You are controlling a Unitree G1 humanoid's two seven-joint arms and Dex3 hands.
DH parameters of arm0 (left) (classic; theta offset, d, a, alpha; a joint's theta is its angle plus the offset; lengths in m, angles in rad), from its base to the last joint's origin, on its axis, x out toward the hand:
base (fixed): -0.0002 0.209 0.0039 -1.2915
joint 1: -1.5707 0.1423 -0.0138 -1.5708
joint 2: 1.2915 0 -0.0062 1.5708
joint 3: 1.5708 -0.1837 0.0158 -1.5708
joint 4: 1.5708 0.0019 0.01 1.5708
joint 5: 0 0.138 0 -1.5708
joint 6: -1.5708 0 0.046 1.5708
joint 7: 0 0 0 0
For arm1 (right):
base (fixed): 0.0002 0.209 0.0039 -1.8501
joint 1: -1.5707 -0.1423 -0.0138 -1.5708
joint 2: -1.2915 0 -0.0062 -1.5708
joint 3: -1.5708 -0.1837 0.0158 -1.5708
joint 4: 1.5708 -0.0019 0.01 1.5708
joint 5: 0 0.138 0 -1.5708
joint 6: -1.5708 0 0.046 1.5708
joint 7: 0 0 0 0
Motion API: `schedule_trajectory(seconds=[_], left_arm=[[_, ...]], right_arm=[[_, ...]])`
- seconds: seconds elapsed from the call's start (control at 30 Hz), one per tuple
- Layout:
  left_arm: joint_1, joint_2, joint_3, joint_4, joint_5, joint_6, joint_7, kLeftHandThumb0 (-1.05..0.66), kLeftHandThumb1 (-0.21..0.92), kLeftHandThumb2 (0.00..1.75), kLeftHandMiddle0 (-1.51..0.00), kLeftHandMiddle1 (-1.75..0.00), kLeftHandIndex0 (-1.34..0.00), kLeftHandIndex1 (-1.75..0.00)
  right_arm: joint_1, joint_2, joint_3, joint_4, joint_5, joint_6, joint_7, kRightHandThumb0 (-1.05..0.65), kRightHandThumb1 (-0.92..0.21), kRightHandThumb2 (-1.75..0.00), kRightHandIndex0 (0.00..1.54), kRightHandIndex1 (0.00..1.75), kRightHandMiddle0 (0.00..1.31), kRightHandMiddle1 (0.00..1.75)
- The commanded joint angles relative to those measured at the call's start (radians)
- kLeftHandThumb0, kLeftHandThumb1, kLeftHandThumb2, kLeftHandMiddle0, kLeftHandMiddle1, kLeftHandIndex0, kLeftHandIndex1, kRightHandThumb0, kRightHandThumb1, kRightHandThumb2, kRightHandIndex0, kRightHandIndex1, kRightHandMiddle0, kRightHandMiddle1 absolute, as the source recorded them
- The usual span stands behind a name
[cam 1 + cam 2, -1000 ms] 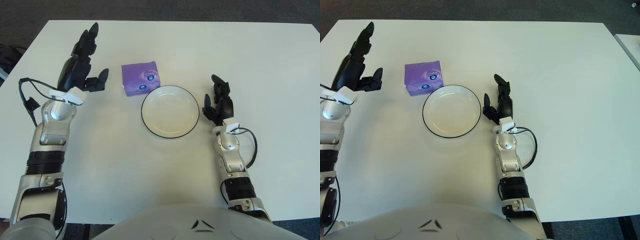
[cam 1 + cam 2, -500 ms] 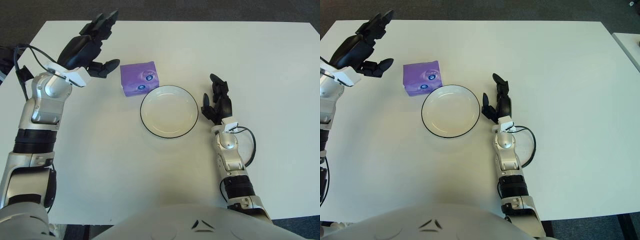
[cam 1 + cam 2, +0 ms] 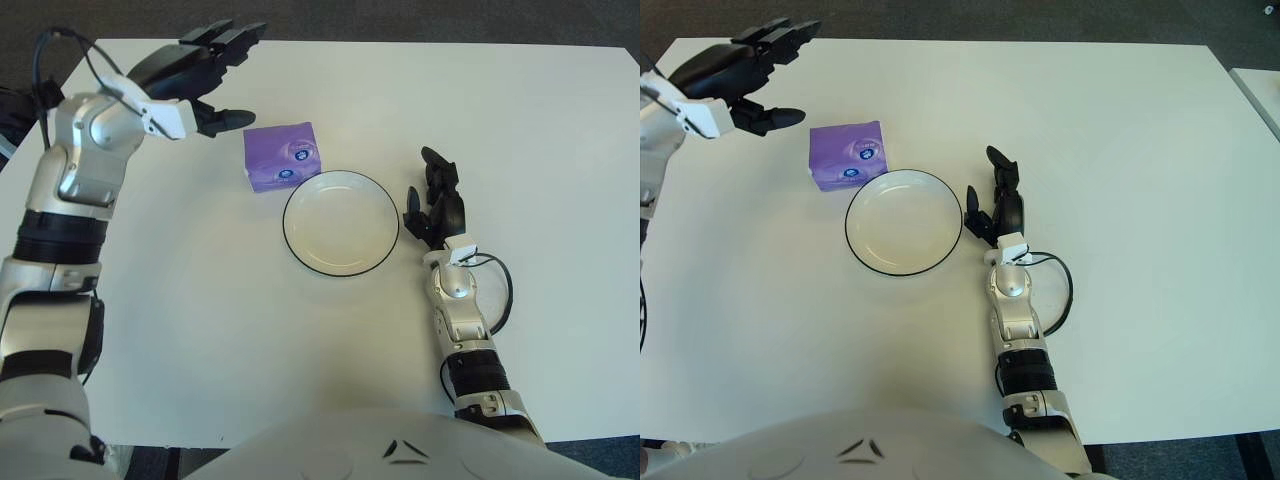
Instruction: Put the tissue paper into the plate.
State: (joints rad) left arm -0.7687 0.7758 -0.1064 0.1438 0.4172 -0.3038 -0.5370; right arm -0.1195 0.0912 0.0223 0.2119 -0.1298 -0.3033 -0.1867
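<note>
Tabletop [image 3: 200,330] white, dark floor beyond; left robot hand [image 3: 205,75] spread wide, right robot hand [image 3: 435,210] perhaps relaxed.

White table [image 3: 560,120] over dark grey carpet [image 3: 420,18].

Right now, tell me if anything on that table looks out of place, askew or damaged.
Nothing stands out. The purple tissue pack lies flat and intact beside the plate, at its far-left rim. The plate sits level and holds nothing. The left hand, fingers spread, hovers left of the pack; the right hand shows right of the plate.
</note>
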Motion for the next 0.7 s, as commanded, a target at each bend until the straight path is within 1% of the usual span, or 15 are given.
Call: schedule_trajectory(seconds=[0.0,0.17,0.33,0.53,0.67], left_arm=[[-0.023,0.037,-0.032,0.001,0.032,-0.026,-0.04,-0.95,0.92,0.64,-0.03,-0.01,-0.01,-0.14],[-0.039,0.034,-0.049,0.017,0.058,-0.042,-0.039,-0.97,0.92,0.62,-0.05,-0.01,0.0,-0.21],[-0.052,-0.017,-0.088,0.107,0.102,-0.048,0.014,-0.96,0.92,0.55,-0.05,-0.01,0.0,-0.29],[-0.075,-0.018,-0.103,0.138,0.108,-0.071,0.014,-0.97,0.92,0.47,-0.04,0.0,0.0,-0.35],[-0.101,-0.036,-0.139,0.205,0.136,-0.105,0.02,-0.97,0.92,0.42,-0.04,0.0,0.0,-0.41]], right_arm=[[0.063,0.0,-0.008,0.078,0.014,0.057,0.005,-0.62,-0.92,-0.65,0.29,0.16,0.0,0.62],[0.063,-0.001,-0.007,0.079,0.014,0.052,0.005,-0.62,-0.92,-0.67,0.28,0.15,0.0,0.61],[0.063,-0.001,-0.007,0.079,0.017,0.049,0.008,-0.63,-0.92,-0.7,0.27,0.14,0.0,0.61],[0.064,-0.001,-0.007,0.079,0.016,0.048,0.008,-0.63,-0.92,-0.72,0.26,0.14,0.0,0.62],[0.062,-0.001,-0.008,0.081,0.013,0.05,0.005,-0.64,-0.92,-0.73,0.26,0.14,0.0,0.62]])
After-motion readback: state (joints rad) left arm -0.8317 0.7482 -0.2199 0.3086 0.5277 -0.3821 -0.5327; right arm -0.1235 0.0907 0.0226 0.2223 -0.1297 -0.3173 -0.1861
